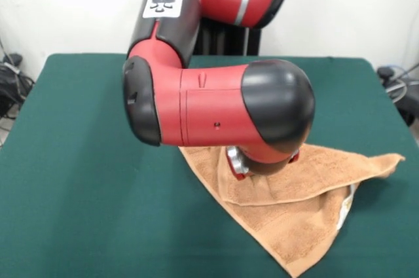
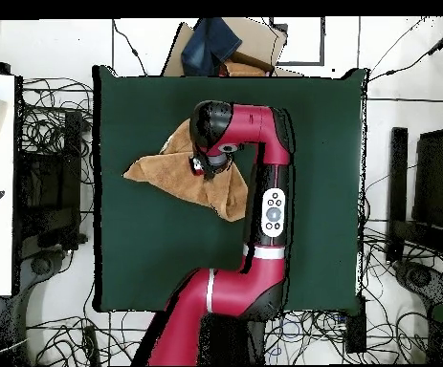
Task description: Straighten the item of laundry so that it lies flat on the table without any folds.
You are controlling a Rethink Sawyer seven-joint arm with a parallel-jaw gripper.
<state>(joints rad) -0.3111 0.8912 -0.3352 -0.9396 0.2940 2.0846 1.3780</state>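
The arm [image 1: 216, 104] bends low over the table [image 1: 78, 193], and its black rounded wrist housing covers the gripper [image 1: 262, 163] almost fully. Only a red and silver collar shows under the housing, so I cannot tell if the fingers are apart, together, or clamped on cloth.

The towel [image 1: 294, 216] lies directly under the gripper and spreads out from it. It is not flat: in the front view it makes a folded, roughly triangular shape. One pointed corner reaches away from the gripper toward the right side of the picture, another corner points down to the lower edge, and a straight folded edge runs from below the arm down to that lower corner. A fold crosses the cloth just below the gripper. A small white label [image 1: 345, 205] hangs at the towel's edge, to the lower right of the gripper; no writing on it can be read.

On the upper arm link there is a white sticker [image 1: 163, 0] with a dark emblem, and its details are too small to read.

In the overhead view the towel [image 2: 220, 196] shows on both sides of the wrist, on the dark green table [image 2: 148, 258].
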